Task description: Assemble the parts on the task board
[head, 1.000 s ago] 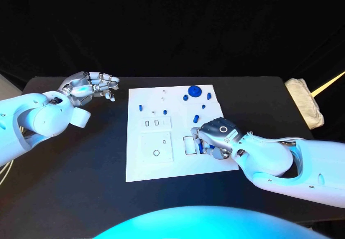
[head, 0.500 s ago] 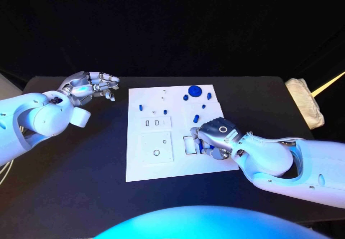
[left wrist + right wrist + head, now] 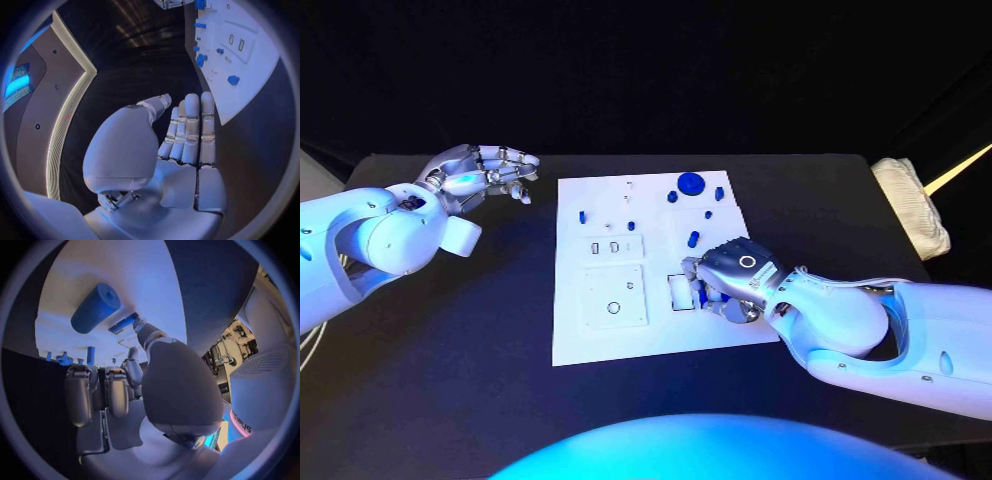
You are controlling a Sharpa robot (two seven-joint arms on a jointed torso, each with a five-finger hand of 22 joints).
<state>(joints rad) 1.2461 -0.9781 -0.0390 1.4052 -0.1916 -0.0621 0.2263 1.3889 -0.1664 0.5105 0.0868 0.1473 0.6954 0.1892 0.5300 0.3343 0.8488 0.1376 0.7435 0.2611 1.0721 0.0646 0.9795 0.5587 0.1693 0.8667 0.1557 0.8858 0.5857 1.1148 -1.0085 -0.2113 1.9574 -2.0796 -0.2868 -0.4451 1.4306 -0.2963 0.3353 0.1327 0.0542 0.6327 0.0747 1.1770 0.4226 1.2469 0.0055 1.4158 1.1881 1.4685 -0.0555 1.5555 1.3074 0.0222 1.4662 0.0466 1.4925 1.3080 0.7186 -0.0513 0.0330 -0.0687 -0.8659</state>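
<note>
**Right hand up over the board, left hand idle off to the side**

I see the task board (image 3: 661,330) lying flat mid-bench (image 3: 473,380), white, long side running away from the robot. Small blue parts are scattered over its far end; the largest is a round blue piece (image 3: 691,182) near the far edge, with a short blue peg (image 3: 694,238) lying further in towards the middle.

Right hand (image 3: 730,280) hovers knuckles-up over the board's right side, fingers curled down above the plate. In the right wrist view a blue cylinder (image 3: 95,308) lies on the white surface just past the fingertips, and a thin blue strip (image 3: 124,323) sits at the tip of one finger. I cannot tell whether the strip is pinched or merely below it.

Left hand (image 3: 480,175) hovers over the bare bench, fingertips just short of the board's far left corner. Left wrist view shows its fingers (image 3: 190,130) straight and side by side, thumb apart, nothing in it.

A folded pale cloth (image 3: 913,205) lies at the bench's right edge.
</note>
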